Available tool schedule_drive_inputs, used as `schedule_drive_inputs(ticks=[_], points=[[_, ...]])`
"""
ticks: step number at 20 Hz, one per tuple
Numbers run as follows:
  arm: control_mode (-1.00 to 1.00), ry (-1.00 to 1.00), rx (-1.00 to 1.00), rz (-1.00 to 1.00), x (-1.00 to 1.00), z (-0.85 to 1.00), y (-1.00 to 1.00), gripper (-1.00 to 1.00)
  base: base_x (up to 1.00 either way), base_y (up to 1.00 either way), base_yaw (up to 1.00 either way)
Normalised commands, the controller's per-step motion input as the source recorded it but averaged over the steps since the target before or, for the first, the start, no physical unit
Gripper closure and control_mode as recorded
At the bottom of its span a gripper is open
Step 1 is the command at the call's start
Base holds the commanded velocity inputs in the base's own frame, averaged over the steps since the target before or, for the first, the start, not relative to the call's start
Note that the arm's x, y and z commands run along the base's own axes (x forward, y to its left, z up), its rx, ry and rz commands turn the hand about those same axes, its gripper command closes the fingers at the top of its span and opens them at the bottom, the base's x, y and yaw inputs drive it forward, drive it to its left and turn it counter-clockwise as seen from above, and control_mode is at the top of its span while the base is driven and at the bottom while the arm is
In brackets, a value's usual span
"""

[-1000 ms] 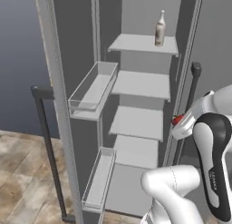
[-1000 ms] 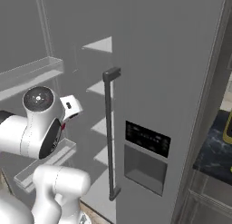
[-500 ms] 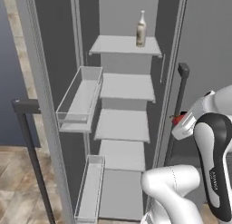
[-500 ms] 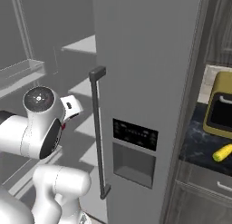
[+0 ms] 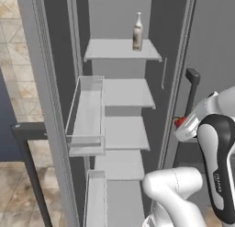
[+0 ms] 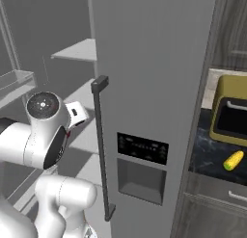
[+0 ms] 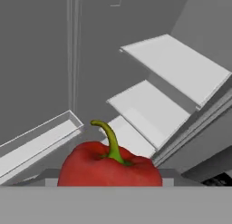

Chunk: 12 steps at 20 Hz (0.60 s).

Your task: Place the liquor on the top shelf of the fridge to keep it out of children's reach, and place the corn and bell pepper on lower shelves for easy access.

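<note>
Beside the open fridge (image 5: 124, 19), both base views have swung over the last second: the whole picture has shifted, so the base has driven and not the things. In the left base view the shelves now sit more squarely ahead; in the right base view the counter (image 6: 207, 155) with the corn (image 6: 233, 160) and the yellow toaster oven (image 6: 230, 117) has come into sight past the closed door. The arm's pose against the base looks unchanged.

My reading is that the base is lining up for the pepper drop. The liquor (image 5: 137, 32) already stands on the top shelf (image 5: 110, 50), so that part looks done. The pepper (image 7: 110, 166) rides at the gripper, close under the hand camera, stem up, with the lower shelves (image 7: 145, 110) stepping away beyond it; a red speck of it shows at the wrist in the left base view. The corn lies on the counter, well apart from the arm, not yet fetched.

Hard to make out: the gripper's fingers are hidden behind the pepper and the bottom band, so the clamp itself cannot be seen. With the pepper hanging there off any shelf, I judge the gripper to be closed around it.
</note>
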Motion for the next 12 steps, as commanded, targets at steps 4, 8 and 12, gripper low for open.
schedule_drive_inputs(ticks=[4,8,12], points=[[1.0,0.0,0.0,0.0,0.0,0.0,0.0,1.0,0.41,0.49,-0.22],[1.0,0.0,0.0,0.0,0.0,0.0,0.0,1.0,0.52,0.38,-0.22],[1.0,0.0,0.0,0.0,0.0,0.0,0.0,1.0,0.63,0.21,-0.21]])
